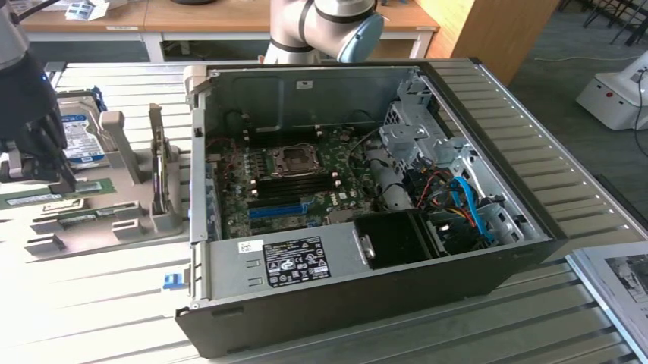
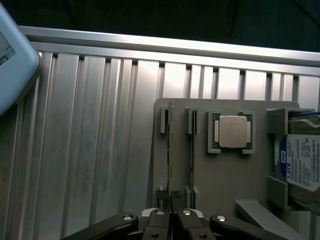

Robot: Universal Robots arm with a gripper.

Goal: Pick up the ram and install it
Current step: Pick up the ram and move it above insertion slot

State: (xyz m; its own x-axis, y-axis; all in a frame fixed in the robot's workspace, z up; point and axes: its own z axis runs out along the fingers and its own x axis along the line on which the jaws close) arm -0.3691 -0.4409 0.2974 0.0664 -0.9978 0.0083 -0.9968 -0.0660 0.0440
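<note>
The ram (image 2: pixel 170 150) is a thin green stick seen edge-on, lifted out above the grey holder (image 2: pixel 215 175). My gripper (image 2: pixel 171 212) holds it near its middle, fingers drawn together with the stick's edge running in between them. In the exterior view the dark gripper (image 1: pixel 59 176) hangs at the far left over the holder (image 1: pixel 136 189), its tips down at the green ram (image 1: pixel 41 196). The open computer case (image 1: pixel 354 273) lies to the exterior view's right, with its motherboard (image 1: pixel 288 178) exposed.
A second stick (image 2: pixel 192 150) stands in a slot of the holder. A processor (image 2: pixel 232 131) and a blue-labelled hard drive (image 2: pixel 302 162) also sit in the holder. The ribbed metal table (image 2: pixel 90 150) surrounds it. A white device (image 1: pixel 618 95) stands at the far right.
</note>
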